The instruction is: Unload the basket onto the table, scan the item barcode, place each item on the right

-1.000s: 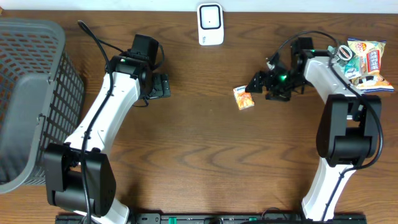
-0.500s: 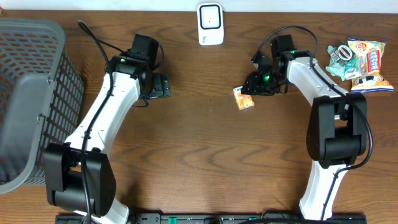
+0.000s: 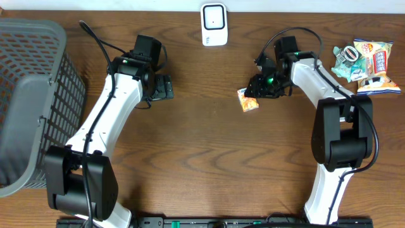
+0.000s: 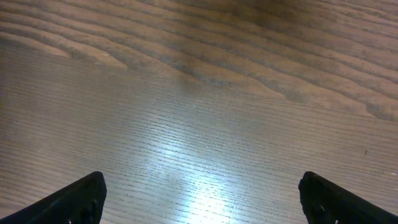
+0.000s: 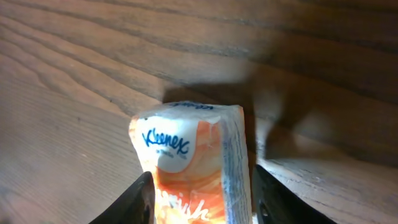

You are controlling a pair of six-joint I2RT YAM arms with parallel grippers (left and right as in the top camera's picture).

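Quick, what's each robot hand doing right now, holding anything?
Left gripper: open, fingers wide apart, holding nothing.
Right gripper: fingers closing on the sides of the orange and white Kleenex tissue pack.

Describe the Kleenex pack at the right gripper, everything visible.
The small orange-and-white soft plastic Kleenex tissue pack lies flat on the brown wooden table, in front of the white scanner. It has a white end panel with the blue logo, orange print below and a crimped seam down one side. It looks puffy and sealed. The right gripper straddles it, fingers closing on both long sides. No barcode shows.
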